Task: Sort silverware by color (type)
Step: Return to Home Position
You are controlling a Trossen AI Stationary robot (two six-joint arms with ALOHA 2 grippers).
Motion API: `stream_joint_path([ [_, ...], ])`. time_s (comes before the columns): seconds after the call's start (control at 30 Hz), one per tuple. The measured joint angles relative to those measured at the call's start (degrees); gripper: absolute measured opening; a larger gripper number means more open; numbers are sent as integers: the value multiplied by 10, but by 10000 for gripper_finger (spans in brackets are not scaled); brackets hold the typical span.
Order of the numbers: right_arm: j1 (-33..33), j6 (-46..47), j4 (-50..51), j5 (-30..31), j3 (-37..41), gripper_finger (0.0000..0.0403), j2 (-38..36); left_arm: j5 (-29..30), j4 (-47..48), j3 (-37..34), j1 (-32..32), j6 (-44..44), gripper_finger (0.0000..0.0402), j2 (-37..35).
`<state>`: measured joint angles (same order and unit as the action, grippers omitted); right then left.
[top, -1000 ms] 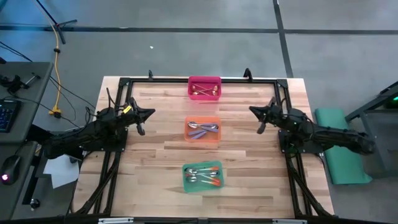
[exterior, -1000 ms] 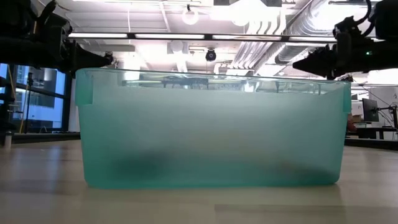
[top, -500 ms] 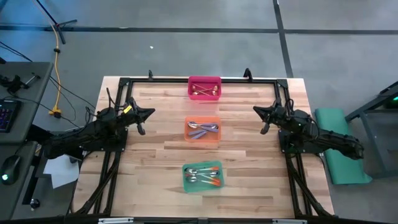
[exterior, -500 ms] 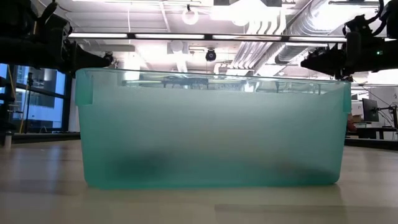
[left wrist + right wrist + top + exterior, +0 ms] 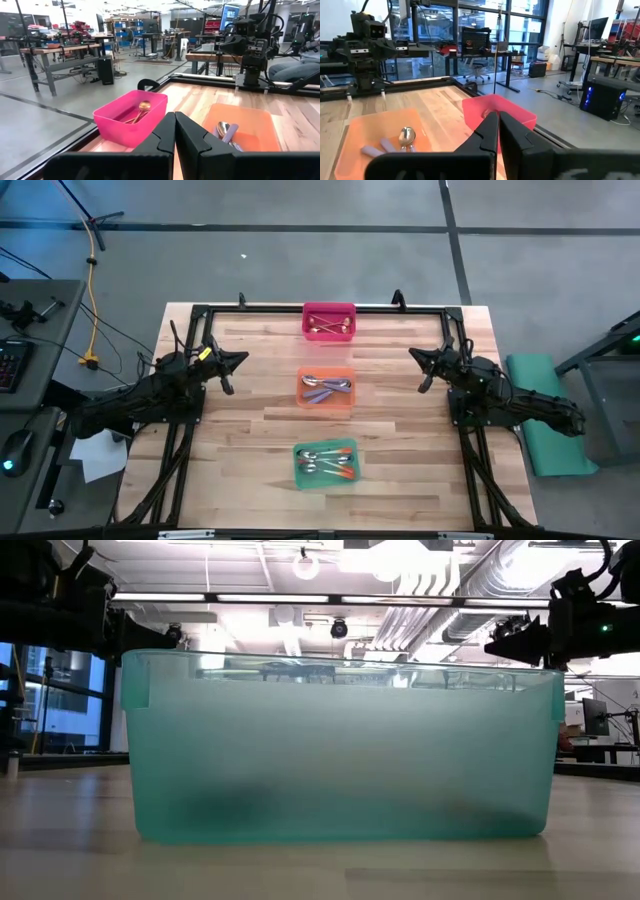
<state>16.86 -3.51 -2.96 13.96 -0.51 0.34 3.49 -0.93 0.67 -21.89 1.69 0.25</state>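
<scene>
The silverware lies in three bins down the middle of the table. Gold spoons are in the pink bin at the far edge. Silver spoons with purple handles are in the orange bin at the centre. Silver spoons with orange-red handles are in the green bin nearest the front. My left gripper hovers shut and level at the table's left side, pointing toward the bins. My right gripper hovers shut and level at the right side, also pointing inward. Neither holds anything.
A black frame runs around the table's far and side edges. Bare wood lies between the bins and each arm. In the low view the green bin stands close in front and hides the other bins.
My right arm has folded back a little toward the table's right edge, with its gripper still shut and level. The spoons and bins have not moved.
</scene>
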Motion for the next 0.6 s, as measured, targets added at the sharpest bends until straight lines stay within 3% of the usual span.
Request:
stream_joint_path([
  [0.6, 0, -28, 0, -4, 0, 0, 1, 7, -2, 0, 0, -15, 0, 17],
])
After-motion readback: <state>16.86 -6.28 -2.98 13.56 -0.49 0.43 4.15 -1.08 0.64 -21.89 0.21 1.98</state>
